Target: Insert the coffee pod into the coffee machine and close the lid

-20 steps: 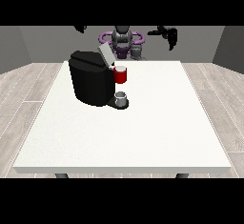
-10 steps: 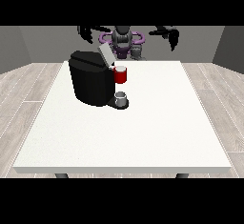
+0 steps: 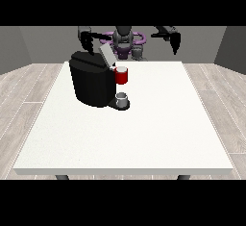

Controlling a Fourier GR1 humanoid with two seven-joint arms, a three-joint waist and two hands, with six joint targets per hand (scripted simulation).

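The black coffee machine [image 3: 91,83] stands on the white table [image 3: 158,124], left of the middle, with its grey lid [image 3: 105,55] tilted up. A red thing at the machine [image 3: 121,75] sits at its front, and a small grey cup [image 3: 122,98] stands on the base below it. Another small grey thing [image 3: 138,52] shows at the table's far edge, in front of the robot's body. The hand at the view's left [image 3: 86,40] hangs above and behind the machine with its fingers pointing down and nothing in them. Raised at the far right, the hand at the view's right [image 3: 174,40] is also empty.
The table's white top stretches wide to the right of the machine and towards the camera. A wooden floor [image 3: 29,85] surrounds the table, and the robot's purple and grey torso [image 3: 124,40] stands behind the far edge.
Both hands have come down a little and forward from beside the robot's shoulders. The machine, the cup and the grey thing have not moved.
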